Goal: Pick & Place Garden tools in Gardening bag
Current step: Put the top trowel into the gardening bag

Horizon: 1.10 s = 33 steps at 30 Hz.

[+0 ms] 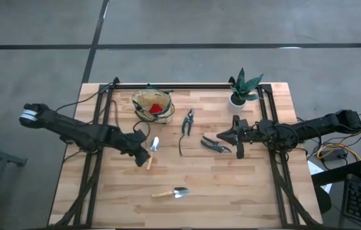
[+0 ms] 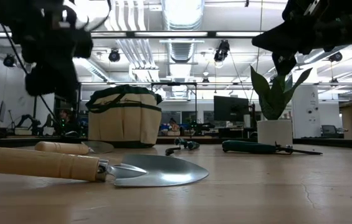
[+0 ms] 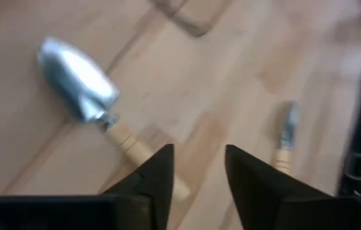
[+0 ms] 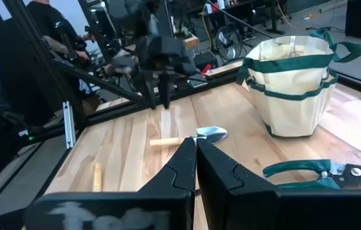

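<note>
One wooden-handled trowel (image 1: pixel 153 152) lies flat on the table, and my left gripper (image 1: pixel 143 155) hangs open just above its handle, slanting down. In the left wrist view that trowel (image 3: pixel 94 102) runs back under one finger. A second trowel (image 1: pixel 170 192) lies nearer the front edge. Two dark pruning shears (image 1: pixel 187 121) (image 1: pixel 215 145) and a thin dark cord (image 1: pixel 180 148) lie mid-table. The tan, green-trimmed gardening bag (image 1: pixel 152 104) stands upright at the far side with a red piece inside. My right gripper (image 4: pixel 196 153) is shut and empty, level, right of the shears.
A green plant in a white pot (image 1: pixel 239 92) stands at the far right, behind my right gripper. A black frame rail (image 1: pixel 180 86) runs along the table's far edge and down both sides. Bare wood (image 1: pixel 231 185) shows at the front right.
</note>
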Available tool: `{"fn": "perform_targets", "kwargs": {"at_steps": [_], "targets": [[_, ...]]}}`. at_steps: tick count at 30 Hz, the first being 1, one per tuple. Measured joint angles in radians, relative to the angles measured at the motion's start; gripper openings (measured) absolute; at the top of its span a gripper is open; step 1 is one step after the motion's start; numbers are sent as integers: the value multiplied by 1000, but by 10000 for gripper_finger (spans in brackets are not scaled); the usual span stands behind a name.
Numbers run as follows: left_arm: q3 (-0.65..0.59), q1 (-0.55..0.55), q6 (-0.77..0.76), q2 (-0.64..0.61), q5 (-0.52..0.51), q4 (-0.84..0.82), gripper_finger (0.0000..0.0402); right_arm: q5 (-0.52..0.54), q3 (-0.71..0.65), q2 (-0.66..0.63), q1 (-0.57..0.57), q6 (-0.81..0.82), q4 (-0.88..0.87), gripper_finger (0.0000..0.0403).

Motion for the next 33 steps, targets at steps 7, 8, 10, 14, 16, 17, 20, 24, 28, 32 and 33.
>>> {"fn": "perform_targets", "kwargs": {"at_steps": [7, 8, 10, 14, 16, 17, 20, 24, 28, 32, 33], "targets": [[-6, 0, -113, 127, 20, -1, 194, 0, 0, 0, 0, 0, 0, 8], [-6, 0, -124, 137, 20, -1, 194, 0, 0, 0, 0, 0, 0, 8], [-2, 0, -127, 154, 20, -1, 194, 0, 0, 0, 0, 0, 2, 8], [1, 0, -124, 170, 20, 15, 193, 0, 0, 1, 0, 0, 5, 8], [2, 0, -122, 177, 18, 20, 193, 1, 0, 1, 0, 0, 5, 8], [2, 0, -122, 181, 17, 19, 193, 1, 0, 1, 0, 0, 5, 8], [1, 0, -126, 194, 16, 20, 193, 1, 0, 1, 0, 0, 6, 8], [-3, 0, -130, 210, 13, 22, 193, 1, 0, 1, 0, 0, 7, 8], [-3, 0, -131, 222, 13, 29, 193, 1, 0, 1, 0, 0, 11, 8], [-4, 0, -131, 233, 10, 37, 193, 1, 0, 1, 0, 0, 30, 8], [-5, 0, -132, 234, 10, 42, 193, 2, 0, 1, 0, 0, 35, 8]]}}
